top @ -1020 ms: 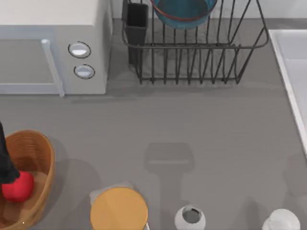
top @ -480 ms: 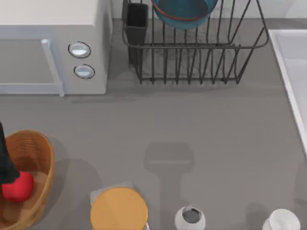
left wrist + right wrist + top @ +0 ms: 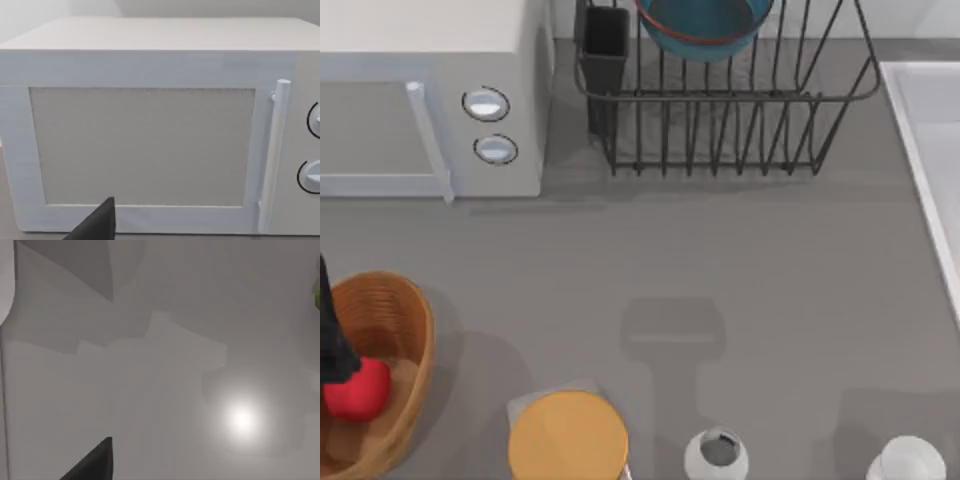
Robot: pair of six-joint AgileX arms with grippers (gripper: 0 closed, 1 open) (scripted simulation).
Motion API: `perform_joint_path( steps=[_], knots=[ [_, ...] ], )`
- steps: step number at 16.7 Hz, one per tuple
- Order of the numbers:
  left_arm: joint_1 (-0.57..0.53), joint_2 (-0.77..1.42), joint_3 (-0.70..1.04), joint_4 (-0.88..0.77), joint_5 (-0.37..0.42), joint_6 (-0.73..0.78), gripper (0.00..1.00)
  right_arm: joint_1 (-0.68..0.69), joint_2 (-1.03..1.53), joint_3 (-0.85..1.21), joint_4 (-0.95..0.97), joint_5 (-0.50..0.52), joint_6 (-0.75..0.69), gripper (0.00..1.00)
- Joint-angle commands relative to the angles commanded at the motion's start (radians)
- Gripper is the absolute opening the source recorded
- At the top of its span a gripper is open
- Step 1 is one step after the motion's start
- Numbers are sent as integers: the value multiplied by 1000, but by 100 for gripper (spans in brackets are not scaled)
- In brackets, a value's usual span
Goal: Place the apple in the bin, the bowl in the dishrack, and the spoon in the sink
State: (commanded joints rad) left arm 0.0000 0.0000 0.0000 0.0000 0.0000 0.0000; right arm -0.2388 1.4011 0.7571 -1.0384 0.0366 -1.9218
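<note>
The red apple (image 3: 358, 390) lies inside the woven wicker bin (image 3: 395, 320) at the table's lower left. My left gripper (image 3: 332, 345) hangs dark over the bin's left side, just above the apple. In the left wrist view a dark part of the left gripper (image 3: 97, 225) points toward the white box, with no apple near it. The blue bowl (image 3: 705, 25) stands in the dark wire dishrack (image 3: 720, 130) at the back. The sink (image 3: 920, 150) runs along the right edge. The spoon is out of view. In the right wrist view my right gripper (image 3: 92, 462) hangs over a grey surface.
A white microwave-like box (image 3: 430, 90) with two knobs fills the back left. At the front edge stand a flat yellow-orange disc (image 3: 568, 438) and two small white cups (image 3: 716, 455) (image 3: 907, 460). The dishrack's utensil cup (image 3: 606, 45) is at its left corner.
The arm shadow on the table at the right has slid toward the front edge. The apple, the bin and the left arm have stayed put.
</note>
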Motion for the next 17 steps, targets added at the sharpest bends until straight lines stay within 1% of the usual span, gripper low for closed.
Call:
perform_joint_path(
  steps=[3, 6, 13, 15, 17],
  knots=[
    [0, 0, 0, 0, 0, 0, 100, -42, 41, 105, -16, -23, -176, 100],
    [0, 0, 0, 0, 0, 0, 100, -66, 49, 166, -13, -41, -259, 100],
    [0, 0, 0, 0, 0, 0, 100, -65, 53, 160, 4, -42, -263, 100],
    [0, 0, 0, 0, 0, 0, 100, -65, 81, 129, 60, -43, -261, 100],
    [0, 0, 0, 0, 0, 0, 100, -65, 125, 80, 157, -43, -260, 100]
  ],
)
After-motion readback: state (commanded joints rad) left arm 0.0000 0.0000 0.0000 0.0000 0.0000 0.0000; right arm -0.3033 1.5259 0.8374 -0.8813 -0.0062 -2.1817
